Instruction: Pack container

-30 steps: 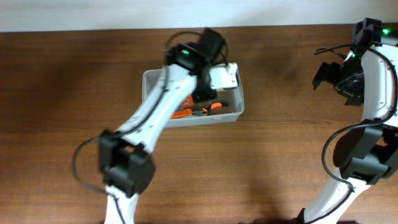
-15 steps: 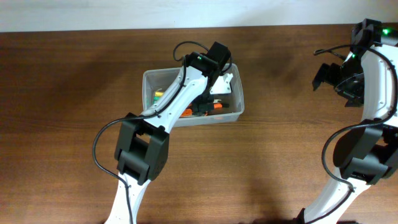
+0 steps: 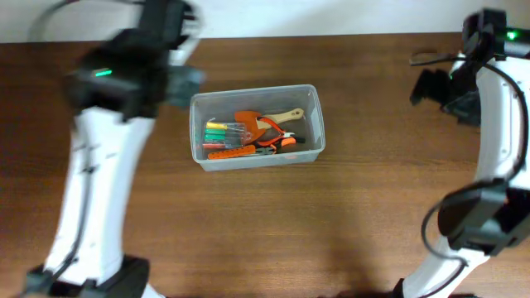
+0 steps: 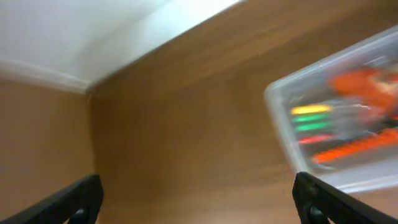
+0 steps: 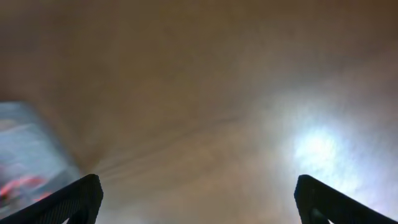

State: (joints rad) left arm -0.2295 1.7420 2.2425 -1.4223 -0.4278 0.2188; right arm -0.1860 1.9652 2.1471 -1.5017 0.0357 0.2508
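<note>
1. Although the overhead view is sharp at its centre, the left arm (image 3: 116, 83) at upper left is blurred, and its gripper cannot be made out there.
2. Container (image 3: 248, 163): stands on the table (image 3: 348, 215), just left of frame centre and towards the top, apart from both arms.
3. Contents: an orange tool (image 3: 248, 122), a wooden handle (image 3: 288, 116) lying aslant towards the upper right corner, and short yellow, green and red sticks (image 3: 215, 130) at the left end. Items overlap, and smaller ones at the lower wall are too small to identify.
4. Left gripper (image 4: 198, 202): only the two dark fingertips show, at the bottom corners of the left wrist view, spread wide with nothing between them. The container (image 4: 283, 124) is blurred and cut off by the right edge.
5. Right gripper (image 5: 199, 202): fingertips likewise at the bottom corners, spread wide and empty. The whole view is blurred; the container (image 5: 25, 155) is a pale smear at lower left.
6. Right arm (image 3: 497, 124): runs down the right edge of the overhead view, partly cut off.
</note>
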